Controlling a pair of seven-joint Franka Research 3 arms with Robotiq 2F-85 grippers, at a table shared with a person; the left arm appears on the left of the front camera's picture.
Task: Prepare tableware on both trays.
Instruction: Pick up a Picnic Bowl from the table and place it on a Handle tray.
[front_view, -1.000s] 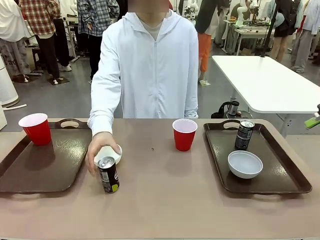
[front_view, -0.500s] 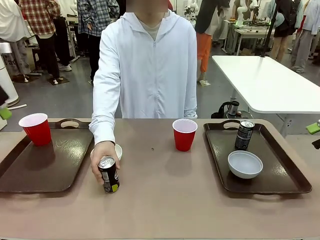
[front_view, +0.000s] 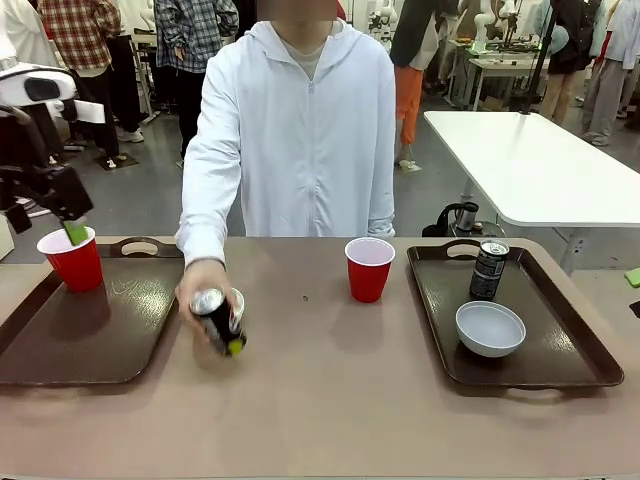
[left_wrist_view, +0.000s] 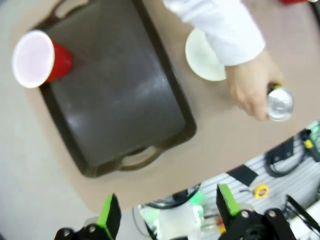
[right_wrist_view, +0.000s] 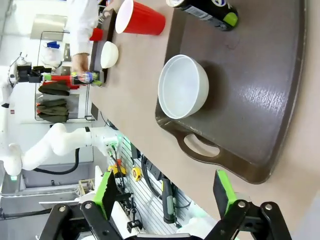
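Your left end effector (left_wrist_view: 167, 207) hangs released, high over the left tray (front_view: 90, 345). The can (front_view: 221, 322), tilted in the person's hand (front_view: 200, 285), lies just off that tray's inner rim, beside the bowl (left_wrist_view: 202, 55) on the counter (front_view: 330, 400). Your right end effector (right_wrist_view: 164, 192), also released, is well apart, so the left arm looks nearer.

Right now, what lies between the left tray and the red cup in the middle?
Front view: the person's hand holding a tilted can, a small bowl just behind it, then bare table up to the red cup.
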